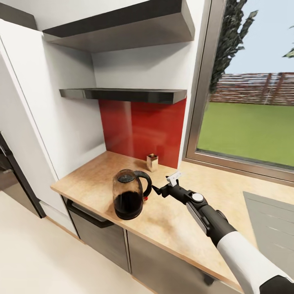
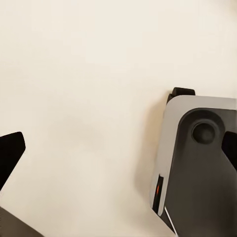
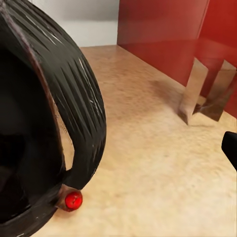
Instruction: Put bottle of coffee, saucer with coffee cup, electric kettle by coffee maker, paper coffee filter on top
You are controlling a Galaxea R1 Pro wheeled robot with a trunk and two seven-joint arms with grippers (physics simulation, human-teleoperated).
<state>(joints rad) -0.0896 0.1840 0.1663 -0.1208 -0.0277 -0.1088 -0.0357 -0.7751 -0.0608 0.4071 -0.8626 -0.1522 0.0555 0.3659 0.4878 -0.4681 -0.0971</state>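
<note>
While the electric kettle (image 1: 128, 200) stands unlabelled, the right claw (image 1: 158, 190) spreads beside its handle.

One electric kettle (image 1: 130, 199) on the kitchen countertop (image 1: 171, 220); its loop handle and one red switch (image 3: 73, 200) are close up in the right wrist view. One small metallic container (image 1: 152, 162) stands by the backsplash, contents unclear. Two dark wall shelves: the kitchen shelf (image 1: 122, 94) and one upper shelf (image 1: 118, 24) above it. One red backsplash panel (image 1: 141, 128). One window (image 1: 249, 118). One sink (image 1: 271, 228) at the right edge, partly cut off. One robot arm over the counter, one right gripper (image 1: 160, 190). Two dark cabinet fronts (image 1: 102, 237) show below the worktop, more possibly out of frame.
</note>
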